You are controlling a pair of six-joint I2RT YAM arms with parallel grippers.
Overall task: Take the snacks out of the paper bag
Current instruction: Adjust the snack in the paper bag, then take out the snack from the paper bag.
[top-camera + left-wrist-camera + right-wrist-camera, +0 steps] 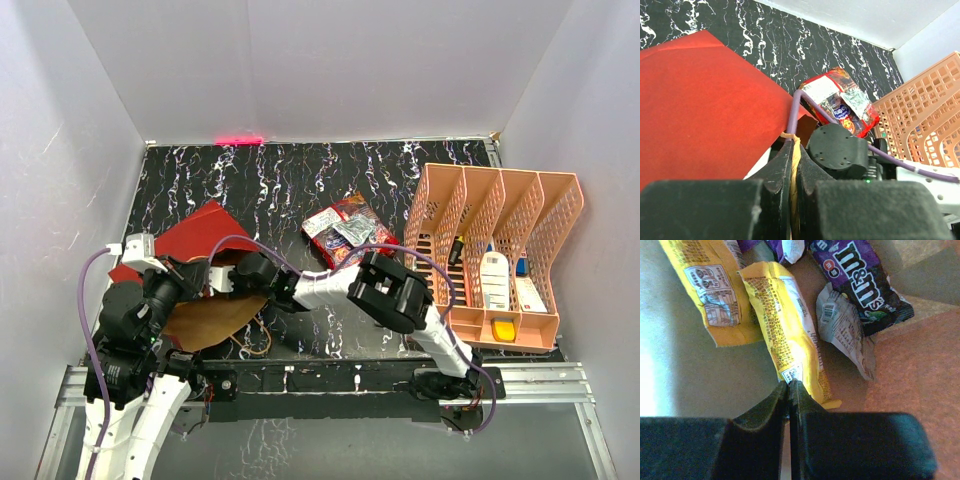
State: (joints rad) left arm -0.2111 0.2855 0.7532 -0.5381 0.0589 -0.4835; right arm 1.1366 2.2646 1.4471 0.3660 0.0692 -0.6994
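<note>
Paper bag (195, 235): we find it held open at the left of the desk (300, 180). Left jaws: closed on its tan cord handle (795, 155). Right jaws: inside the bag, pressed shut, tips against a yellow packet (785, 335); we cannot tell if they hold it. Purple packet (865, 285) is beside it. Further snacks (338, 232) are heaped mid-desk.

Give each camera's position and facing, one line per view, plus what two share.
Top external: above, behind the bases, looking down on table; left arm, right arm show.
Left wrist: past left gripper, shut on cord handle, toward snack pile.
Right wrist: inside paper bag, over yellow packets; right gripper shows.
Shared: first two see the pile.
</note>
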